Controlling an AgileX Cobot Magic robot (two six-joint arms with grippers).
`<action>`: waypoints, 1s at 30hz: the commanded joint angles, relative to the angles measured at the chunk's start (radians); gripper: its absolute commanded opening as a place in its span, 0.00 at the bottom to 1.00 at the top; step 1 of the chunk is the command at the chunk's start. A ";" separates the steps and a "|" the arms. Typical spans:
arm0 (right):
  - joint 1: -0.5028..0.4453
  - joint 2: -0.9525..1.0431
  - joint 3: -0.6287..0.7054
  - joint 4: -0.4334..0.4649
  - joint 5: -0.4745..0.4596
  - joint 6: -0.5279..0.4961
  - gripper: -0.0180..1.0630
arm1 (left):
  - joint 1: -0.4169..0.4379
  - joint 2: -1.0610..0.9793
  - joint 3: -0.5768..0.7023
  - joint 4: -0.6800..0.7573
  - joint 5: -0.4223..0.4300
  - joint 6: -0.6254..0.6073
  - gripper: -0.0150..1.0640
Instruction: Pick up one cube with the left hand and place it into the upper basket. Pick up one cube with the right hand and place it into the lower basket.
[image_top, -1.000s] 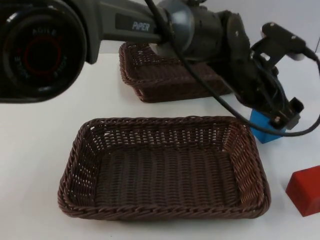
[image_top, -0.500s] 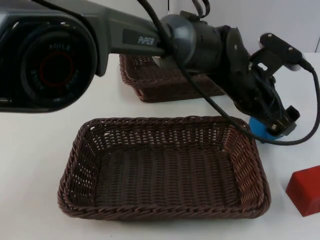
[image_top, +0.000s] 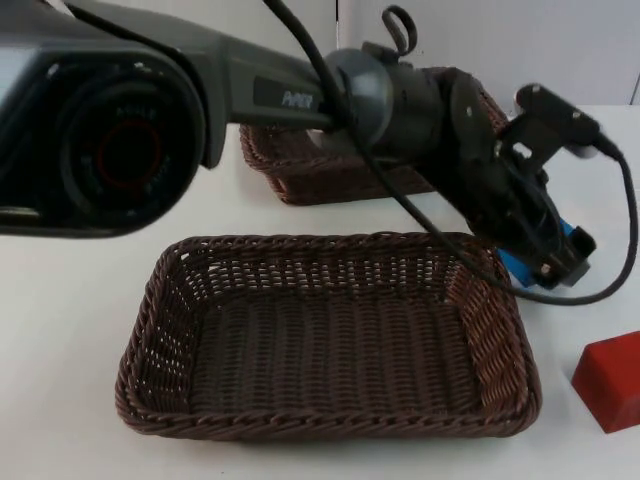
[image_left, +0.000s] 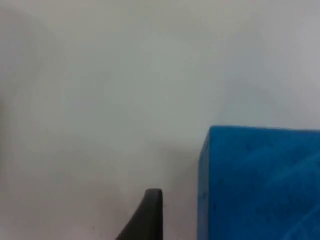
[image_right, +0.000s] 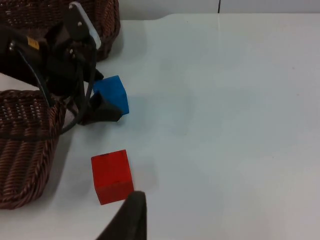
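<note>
Your left hand (image_top: 545, 250) is down at the blue cube (image_top: 520, 262), low over the white surface (image_top: 80, 300), just past the right end of the lower basket (image_top: 325, 335). You can see one black fingertip (image_left: 150, 215) just beside the cube's flat blue side (image_left: 260, 182), with a small gap between them. The other finger is hidden, so you cannot tell if the hand is apart or together. From the right wrist, the left hand (image_right: 100, 107) sits right against the blue cube (image_right: 112, 94).

The writing on the left arm is too blurry to read.

The blue cube looks smooth, with sharp edges. The red cube (image_top: 610, 380) is the same shape and lies near it, well apart from the left hand. Both baskets are dark brown, woven and oblong. The upper basket (image_top: 300, 160) lies behind the left arm.

Your right hand (image_right: 131, 215) waits above the surface, near the red cube (image_right: 112, 176). One black fingertip shows, so you cannot tell if it is apart or together.
</note>
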 joint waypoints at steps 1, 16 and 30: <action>-0.004 -0.004 0.005 0.003 -0.005 -0.005 0.99 | 0.001 -0.004 -0.004 -0.029 -0.008 0.005 0.86; -0.004 -0.004 0.005 0.003 -0.005 -0.005 0.99 | 0.001 -0.009 -0.004 -0.034 -0.002 0.005 0.26; -0.004 -0.004 0.005 0.003 -0.005 -0.005 0.99 | 0.001 -0.277 -0.004 -0.003 0.158 -0.025 0.01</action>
